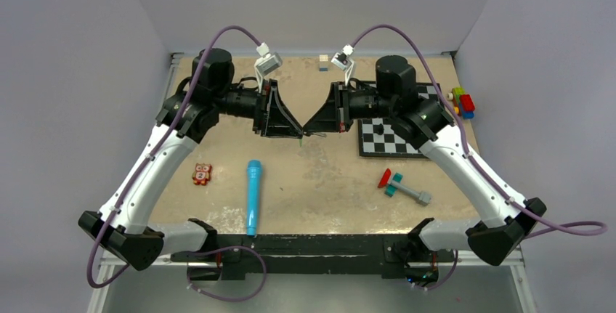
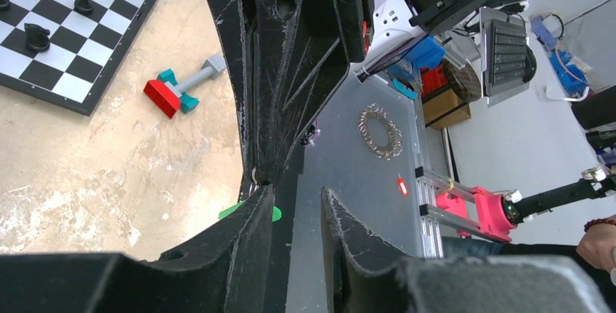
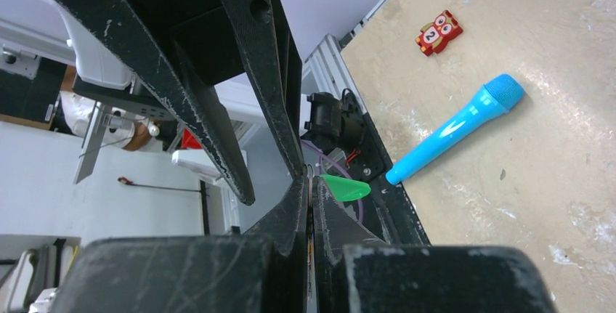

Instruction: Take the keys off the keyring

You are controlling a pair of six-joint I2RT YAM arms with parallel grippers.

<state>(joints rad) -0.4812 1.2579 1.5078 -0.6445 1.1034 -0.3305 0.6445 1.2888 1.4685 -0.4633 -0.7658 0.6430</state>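
At centre of the top view, your right gripper is pinched shut on what looks like the keyring, your left gripper stands apart beside the green key, and that key seems attached, so no key is off yet.

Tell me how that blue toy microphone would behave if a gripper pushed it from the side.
The blue microphone is a rounded tube lying flat on the table, so a side push would probably roll it. Its wider head may make it curve rather than roll straight. It looks like smooth plastic, so probably light, stiff and somewhat slippery.
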